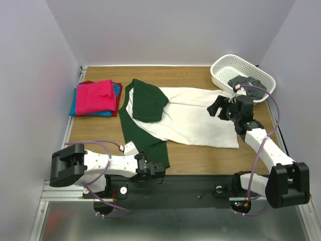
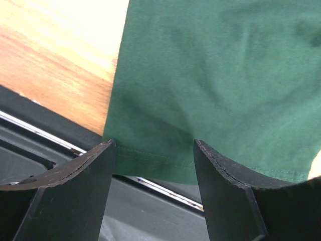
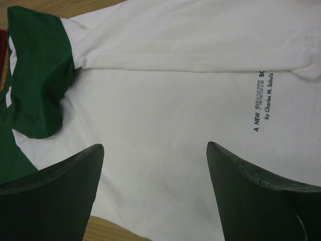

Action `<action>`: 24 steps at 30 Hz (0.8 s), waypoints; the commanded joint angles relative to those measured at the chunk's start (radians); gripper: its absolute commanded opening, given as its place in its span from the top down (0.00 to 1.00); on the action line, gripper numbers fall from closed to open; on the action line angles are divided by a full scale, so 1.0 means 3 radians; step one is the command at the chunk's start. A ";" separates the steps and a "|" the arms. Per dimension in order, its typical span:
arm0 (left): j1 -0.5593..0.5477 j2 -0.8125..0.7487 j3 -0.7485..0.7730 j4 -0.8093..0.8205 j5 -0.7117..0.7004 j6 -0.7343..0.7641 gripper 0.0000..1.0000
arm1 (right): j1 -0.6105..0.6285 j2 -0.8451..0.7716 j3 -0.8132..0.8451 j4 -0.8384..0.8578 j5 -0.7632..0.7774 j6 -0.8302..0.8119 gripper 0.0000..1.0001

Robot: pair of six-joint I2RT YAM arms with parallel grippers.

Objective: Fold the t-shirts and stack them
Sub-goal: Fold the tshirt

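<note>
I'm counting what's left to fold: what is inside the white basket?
A bunched dark grey cloth lies in the white basket, at its near side. Whatever is beneath that cloth is covered.

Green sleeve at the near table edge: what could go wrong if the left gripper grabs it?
1. The green sleeve hem lies at the table edge; the open left gripper may pinch too little and slip.
2. The right gripper is open above the white t-shirt, holding nothing, so a pull may drag the shirt.
</note>
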 commanded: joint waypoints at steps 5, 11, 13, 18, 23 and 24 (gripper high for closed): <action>-0.0017 -0.0262 -0.0231 0.0026 0.0156 -0.1191 0.25 | -0.0030 -0.0019 -0.0048 0.0078 -0.0062 0.0010 0.11; -0.0017 -0.0201 -0.0155 -0.0141 0.0177 -0.1166 0.25 | -0.0035 -0.0013 -0.0058 0.0083 -0.0062 0.0010 0.11; -0.0017 -0.0211 -0.0155 -0.0117 0.0136 -0.1170 0.25 | -0.0035 -0.0013 -0.0058 0.0083 -0.0056 0.0010 0.11; -0.0012 -0.0191 -0.0257 0.0108 0.0181 -0.1125 0.29 | -0.0040 -0.0008 -0.0064 0.0078 -0.0062 0.0010 0.11; -0.0012 -0.0195 -0.0227 0.0047 0.0136 -0.1089 0.58 | -0.0050 -0.0029 -0.0074 0.0083 -0.0056 0.0010 0.11; -0.0017 -0.0206 -0.0227 0.0037 0.0120 -0.1089 0.61 | -0.0045 -0.0034 -0.0074 0.0083 -0.0051 0.0010 0.11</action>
